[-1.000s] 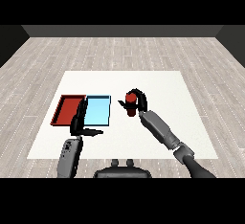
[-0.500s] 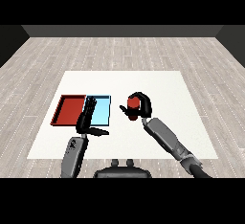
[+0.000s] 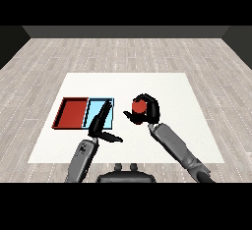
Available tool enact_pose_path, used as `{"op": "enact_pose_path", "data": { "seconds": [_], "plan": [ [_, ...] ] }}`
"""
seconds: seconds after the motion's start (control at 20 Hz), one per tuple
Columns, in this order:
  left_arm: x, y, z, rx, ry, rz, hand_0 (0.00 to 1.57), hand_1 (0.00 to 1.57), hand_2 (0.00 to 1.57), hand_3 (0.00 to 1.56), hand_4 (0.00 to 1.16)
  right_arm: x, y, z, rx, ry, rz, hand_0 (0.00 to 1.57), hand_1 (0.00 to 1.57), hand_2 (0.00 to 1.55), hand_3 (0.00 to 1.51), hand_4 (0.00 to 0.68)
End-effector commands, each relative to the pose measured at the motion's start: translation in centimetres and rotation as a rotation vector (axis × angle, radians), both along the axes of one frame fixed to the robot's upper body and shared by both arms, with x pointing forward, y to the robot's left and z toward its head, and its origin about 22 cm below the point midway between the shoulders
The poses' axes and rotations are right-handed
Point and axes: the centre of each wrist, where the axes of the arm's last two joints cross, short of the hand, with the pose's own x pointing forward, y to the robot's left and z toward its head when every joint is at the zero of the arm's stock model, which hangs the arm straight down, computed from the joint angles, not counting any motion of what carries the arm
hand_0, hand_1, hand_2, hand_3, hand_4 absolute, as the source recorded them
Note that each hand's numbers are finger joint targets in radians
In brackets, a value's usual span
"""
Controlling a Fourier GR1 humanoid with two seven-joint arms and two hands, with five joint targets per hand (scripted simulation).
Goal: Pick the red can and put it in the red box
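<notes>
In the head view the red can is held up off the white table by my right hand, whose fingers curl round it. It hangs right of the two trays. The red tray lies at the left. Beside it on the right is the light blue tray. My left hand reaches over the blue tray's near right part with straight fingers and thumb spread, holding nothing.
The two trays touch side by side on the table's left half. Grey wooden floor surrounds the table on all sides.
My right hand has carried the red can slightly right, away from the trays. My left hand has risen and moved right, over the blue tray.
</notes>
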Motion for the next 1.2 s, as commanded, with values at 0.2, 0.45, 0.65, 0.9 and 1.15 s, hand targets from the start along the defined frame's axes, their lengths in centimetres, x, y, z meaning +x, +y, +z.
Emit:
{"op": "enact_pose_path", "data": {
  "seconds": [0.2,0.45,0.65,0.9,1.15],
  "plan": [
    [0.8,-2.4,-1.3,0.003,0.029,-0.040,0.00,0.00,0.00,0.00,0.00,1.2,0.8,0.7,0.002,-0.030,0.000,1.57,1.57,1.48,1.42,0.650],
    [1.1,-4.0,-2.9,0.018,0.111,-0.083,0.00,0.00,0.00,0.00,0.00,-0.4,0.5,-0.8,-0.019,-0.027,0.023,1.57,1.57,1.48,1.41,0.655],
    [1.5,-5.0,-3.5,0.005,0.160,-0.091,0.00,0.00,0.00,0.00,0.00,-2.2,0.5,0.6,-0.010,-0.050,0.038,1.57,1.57,1.48,1.41,0.651],
    [0.8,-6.7,-3.0,-0.014,0.185,-0.124,0.00,0.00,0.00,0.00,0.00,0.6,1.9,0.8,-0.001,-0.047,0.073,1.57,1.57,1.48,1.41,0.646],
    [1.9,-5.0,-3.6,-0.023,0.198,-0.150,0.00,0.00,0.00,0.00,0.00,0.5,2.3,0.4,-0.003,-0.064,0.085,1.57,1.57,1.47,1.41,0.633]
  ]
}}
